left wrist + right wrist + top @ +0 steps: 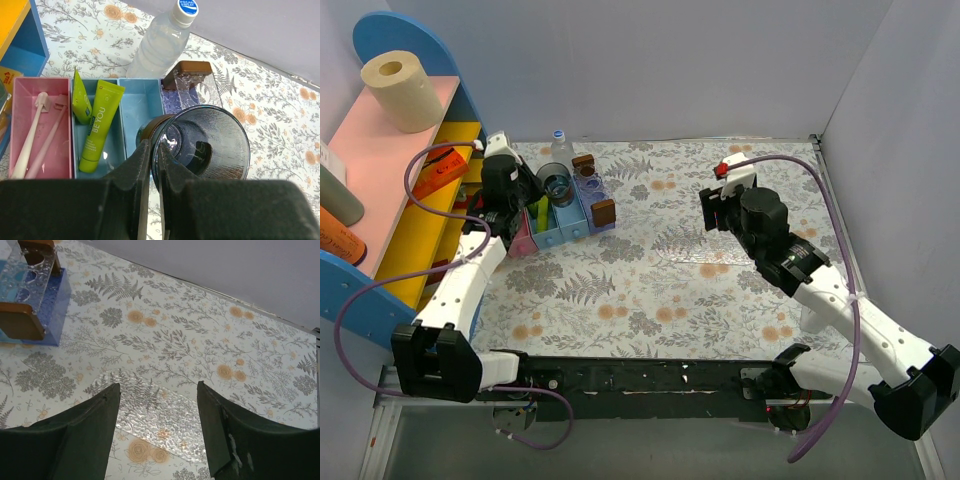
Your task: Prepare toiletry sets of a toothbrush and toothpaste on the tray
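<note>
Two pink toothbrushes (30,135) lie in the pink compartment. Two yellow-green toothpaste tubes (100,125) lie in the blue compartment beside it. My left gripper (155,150) is shut on the rim of a dark glass cup (210,145) held in the air above the blue box; it also shows in the top view (542,195). My right gripper (159,385) is open and empty, hovering over the clear textured tray (155,410) that lies flat on the floral table. In the top view the right gripper (708,212) is mid-table.
The blue compartment box (142,100) sits at the back left, with a water bottle (160,45) behind it and a clear holder with brown ends (192,80) to its right. A coloured shelf (420,200) with a paper roll (400,90) stands at the left.
</note>
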Motion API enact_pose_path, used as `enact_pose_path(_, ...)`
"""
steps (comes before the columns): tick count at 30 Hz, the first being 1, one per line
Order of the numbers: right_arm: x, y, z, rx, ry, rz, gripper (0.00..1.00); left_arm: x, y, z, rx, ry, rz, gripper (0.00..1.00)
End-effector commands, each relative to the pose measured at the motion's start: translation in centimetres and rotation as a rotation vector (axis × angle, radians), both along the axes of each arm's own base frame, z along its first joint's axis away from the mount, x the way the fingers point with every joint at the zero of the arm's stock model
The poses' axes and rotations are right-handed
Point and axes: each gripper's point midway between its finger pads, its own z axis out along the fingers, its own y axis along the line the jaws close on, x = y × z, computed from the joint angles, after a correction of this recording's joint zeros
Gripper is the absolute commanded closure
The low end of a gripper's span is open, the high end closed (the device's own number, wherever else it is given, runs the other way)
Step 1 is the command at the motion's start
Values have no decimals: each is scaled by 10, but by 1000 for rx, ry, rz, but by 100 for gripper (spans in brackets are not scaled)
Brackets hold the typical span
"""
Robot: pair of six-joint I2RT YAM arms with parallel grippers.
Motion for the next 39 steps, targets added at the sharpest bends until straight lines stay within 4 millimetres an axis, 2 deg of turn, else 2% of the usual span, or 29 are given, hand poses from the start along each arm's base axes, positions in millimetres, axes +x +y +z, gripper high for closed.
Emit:
enact_pose_path(1, -2, 2, 43, 84, -73, -20, 30, -6, -15, 84, -27, -218, -52, 100)
enact_pose_path(5, -5, 3, 52, 109, -76, -21, 30, -10, -31, 104, -19, -261, -79, 100)
enact_pose_path(6, -6, 3, 57, 120, -82, -22, 30, -11, -47, 112, -15, -275, -113, 100)
enact_pose_path(8, -6, 3, 62, 136, -88, -23, 30, -11, -59, 118, 8, -288, -114, 100)
enact_pose_path(9, -7, 3, 66, 143, -95, -22, 30, -14, -76, 130, 6, -311, -146, 100)
enact_pose_path(11, -7, 3, 73, 173, -99, -30, 30, -10, -93, 133, -3, -314, -177, 100)
enact_pose_path(12, -6, 4, 74, 184, -99, -36, 30, -11, -106, 142, -12, -331, -205, 100)
enact_pose_path(16, -4, 4, 95, 293, -107, -80, 29, -5, -144, 141, -8, -356, -269, 100)
enact_pose_path(18, -2, 10, 102, 334, -107, -66, 30, -5, -163, 133, 8, -357, -288, 100)
enact_pose_path(21, 2, 24, 112, 380, -97, -31, 31, -4, -180, 119, 8, -348, -321, 100)
enact_pose_path(22, 6, 30, 107, 378, -78, -29, 32, -3, -183, 114, 1, -342, -326, 100)
enact_pose_path(23, 7, 34, 112, 393, -79, -25, 33, -4, -185, 105, -7, -325, -333, 100)
enact_pose_path(24, 8, 38, 109, 395, -68, -25, 34, -6, -186, 99, -8, -314, -338, 100)
enact_pose_path(25, 10, 52, 102, 383, -45, -14, 34, -6, -187, 100, -21, -330, -341, 100)
enact_pose_path(27, 14, 60, 104, 350, -41, -37, 34, -8, -186, 88, -25, -315, -341, 100)
enact_pose_path(28, 18, 77, 88, 293, -12, -30, 34, -8, -187, 87, -32, -321, -341, 100)
enact_pose_path(30, 23, 81, 85, 253, -6, -83, 34, -9, -189, 76, -38, -305, -348, 100)
enact_pose_path(31, 26, 90, 74, 229, 10, -83, 34, -8, -191, 70, -42, -294, -357, 100)
enact_pose_path(33, 29, 97, 68, 234, 24, -77, 33, -9, -193, 63, -52, -277, -364, 100)
enact_pose_path(35, 30, 108, 57, 236, 54, -54, 34, -9, -194, 61, -56, -278, -364, 100)
enact_pose_path(39, 36, 117, 34, 209, 102, -60, 34, -10, -195, 53, -64, -263, -365, 100)
